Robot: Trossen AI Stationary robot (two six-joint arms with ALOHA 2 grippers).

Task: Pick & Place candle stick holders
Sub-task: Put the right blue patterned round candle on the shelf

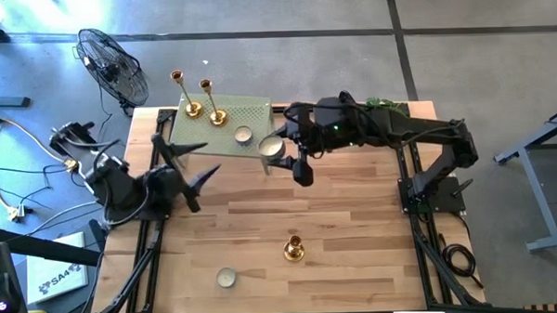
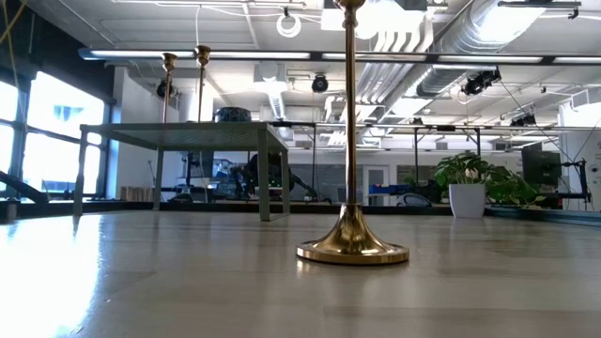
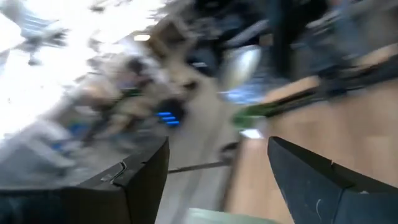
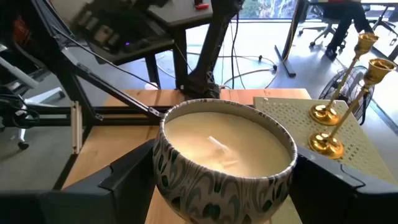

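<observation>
Two gold candle stick holders [image 1: 191, 106] [image 1: 216, 115] stand by their round bases on a green perforated stand [image 1: 249, 111] at the table's far side; they also show in the right wrist view [image 4: 339, 118]. A third candle stick holder [image 1: 294, 249] [image 2: 352, 188] stands upright on the bare wood toward the near edge. My right gripper [image 1: 272, 147] [image 4: 224, 180] holds a candle in a marbled bowl [image 4: 224, 155] beside the stand's near right corner. My left gripper [image 1: 204, 159] [image 3: 217, 180] is open at the table's left, with nothing between its fingers. My right gripper pinches the marbled bowl's round wall [image 4: 163, 168] between its two fingers [image 4: 127, 174], one on either side. The fingers come nearly level from the table's right. The bowl sits upright, wax up, lifted clear of the table.
A small round tin candle [image 1: 243, 134] [image 2: 232, 115] lies on the green stand near the two holders. Another tin [image 1: 226, 277] lies on the wood near the front edge. The stand rests on thin legs [image 2: 263, 178]. A floor fan [image 1: 113, 65] stands beyond the far left corner.
</observation>
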